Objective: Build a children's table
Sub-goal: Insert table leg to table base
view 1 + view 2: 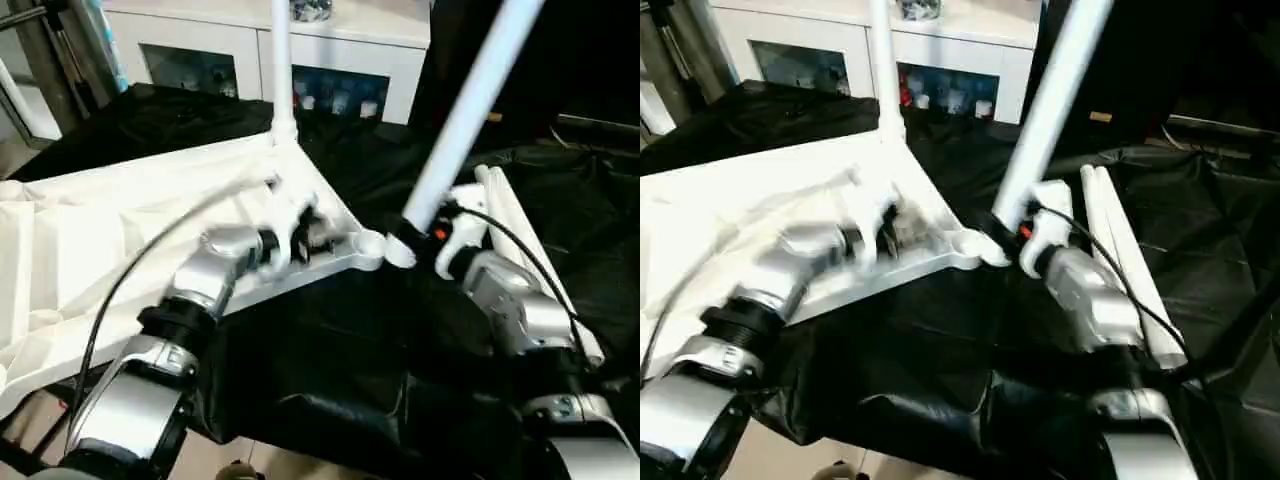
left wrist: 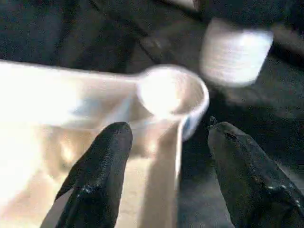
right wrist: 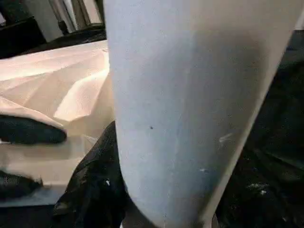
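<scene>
The white table top [image 1: 150, 215] lies underside up on black cloth. One leg [image 1: 281, 70] stands upright in its far corner socket. My right gripper [image 1: 412, 238] is shut on a second leg [image 1: 470, 110], which is tilted. That leg's ridged end [image 2: 235, 52] hangs just beside the near corner socket [image 2: 173, 90], outside it. My left gripper [image 2: 166, 137] is open, and its fingers [image 2: 102, 166] straddle the top's rim just behind that socket. In the right wrist view the held leg [image 3: 190, 109] is close up against a black finger [image 3: 95, 185].
Two more legs [image 1: 520, 230] lie side by side on the black cloth [image 1: 330, 350] to the right of my right arm. A white cabinet with glass doors [image 1: 340, 50] stands behind the table. A cable runs over the table top to my left wrist.
</scene>
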Available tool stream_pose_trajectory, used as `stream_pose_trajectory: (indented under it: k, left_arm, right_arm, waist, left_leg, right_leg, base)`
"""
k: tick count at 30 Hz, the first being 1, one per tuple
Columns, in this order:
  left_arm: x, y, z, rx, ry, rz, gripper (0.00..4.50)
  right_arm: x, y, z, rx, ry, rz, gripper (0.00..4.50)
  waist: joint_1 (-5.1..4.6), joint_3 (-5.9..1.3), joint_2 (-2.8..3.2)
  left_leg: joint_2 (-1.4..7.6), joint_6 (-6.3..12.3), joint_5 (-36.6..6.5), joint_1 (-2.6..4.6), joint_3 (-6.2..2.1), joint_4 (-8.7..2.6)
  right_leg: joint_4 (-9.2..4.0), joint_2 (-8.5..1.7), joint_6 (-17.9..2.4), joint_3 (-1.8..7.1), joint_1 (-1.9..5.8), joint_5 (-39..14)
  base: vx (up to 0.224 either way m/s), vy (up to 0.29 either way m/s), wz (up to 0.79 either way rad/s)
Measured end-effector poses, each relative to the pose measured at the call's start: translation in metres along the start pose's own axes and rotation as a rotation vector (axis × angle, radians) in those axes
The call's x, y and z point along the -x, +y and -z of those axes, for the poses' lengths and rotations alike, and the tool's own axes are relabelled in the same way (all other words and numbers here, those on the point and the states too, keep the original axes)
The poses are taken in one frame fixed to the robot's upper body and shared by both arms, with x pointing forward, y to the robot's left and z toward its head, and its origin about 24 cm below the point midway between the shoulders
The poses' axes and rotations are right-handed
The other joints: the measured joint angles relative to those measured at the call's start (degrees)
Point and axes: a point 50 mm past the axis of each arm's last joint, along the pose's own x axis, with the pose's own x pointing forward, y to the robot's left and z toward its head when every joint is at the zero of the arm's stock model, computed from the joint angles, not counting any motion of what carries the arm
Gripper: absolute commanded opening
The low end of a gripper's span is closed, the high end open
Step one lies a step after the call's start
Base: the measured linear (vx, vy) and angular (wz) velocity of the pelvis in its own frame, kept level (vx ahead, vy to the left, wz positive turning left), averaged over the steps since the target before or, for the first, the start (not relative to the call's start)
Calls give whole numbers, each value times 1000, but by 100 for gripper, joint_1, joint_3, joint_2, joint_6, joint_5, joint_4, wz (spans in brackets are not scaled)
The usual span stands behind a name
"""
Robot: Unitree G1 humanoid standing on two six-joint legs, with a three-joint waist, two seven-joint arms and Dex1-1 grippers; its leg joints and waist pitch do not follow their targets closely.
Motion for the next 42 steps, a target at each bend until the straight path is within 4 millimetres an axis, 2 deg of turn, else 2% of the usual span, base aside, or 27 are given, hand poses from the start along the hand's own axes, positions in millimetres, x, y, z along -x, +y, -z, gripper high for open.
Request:
stream_pose_trajectory:
  k: [4,9,11,14,22,36,37,39,42]
  left_arm:
    - [-3,5,6,-23,97,-22,294]
    - [-3,11,15,4,154,-90,294]
    - [-2,14,14,23,160,-104,294]
    - [1,18,14,59,153,-131,255]
    - [9,20,15,115,117,-102,198]
    - [8,12,19,51,112,-40,62]
    - [8,12,19,50,111,-36,62]
    - [10,12,20,39,110,-18,35]
    - [14,12,22,20,105,19,22]
  right_arm:
    - [3,-1,6,1,12,13,192]
    - [6,-2,7,11,13,27,192]
    - [7,0,7,19,10,21,192]
    - [7,0,6,23,10,21,192]
    - [9,-1,9,32,29,6,192]
    - [7,3,10,65,52,-30,192]
    - [8,3,10,67,53,-31,192]
    - [8,3,9,74,58,-59,192]
    - [9,9,2,58,35,-121,192]
  waist:
    - [-80,-7,143]
    - [-98,-6,227]
    - [-104,-6,228]
    - [-115,-7,232]
    - [-94,-7,231]
    - [-81,-7,231]
    - [-81,-7,231]
    - [-86,-7,231]
    - [-96,-9,235]
  left_leg:
    - [-4,0,-1,11,1,0]
    - [-3,0,0,10,-8,-3]
    - [-3,0,0,9,-8,-2]
    - [-3,0,-1,7,-8,-1]
    - [-1,7,-3,-6,-8,-8]
    - [0,30,-1,-18,-8,-15]
    - [0,30,-1,-18,-8,-16]
    - [0,30,-1,-20,-8,-24]
    - [0,39,2,-19,-6,-37]
  right_leg:
    - [-7,-1,0,5,33,1]
    - [-5,6,1,0,32,1]
    - [-7,6,1,-1,32,1]
    - [-12,6,-3,0,32,3]
    - [-32,5,-3,-4,31,4]
    - [-55,2,-2,-6,29,4]
    - [-57,1,-2,-6,29,4]
    - [-66,2,-1,-7,29,5]
    - [-78,2,0,-6,28,6]
  base:
    - [0,0,0]
    - [0,0,0]
    - [0,0,0]
    - [0,0,0]
    - [0,0,0]
    - [0,0,0]
    - [0,0,0]
    - [0,0,0]
    - [0,0,0]
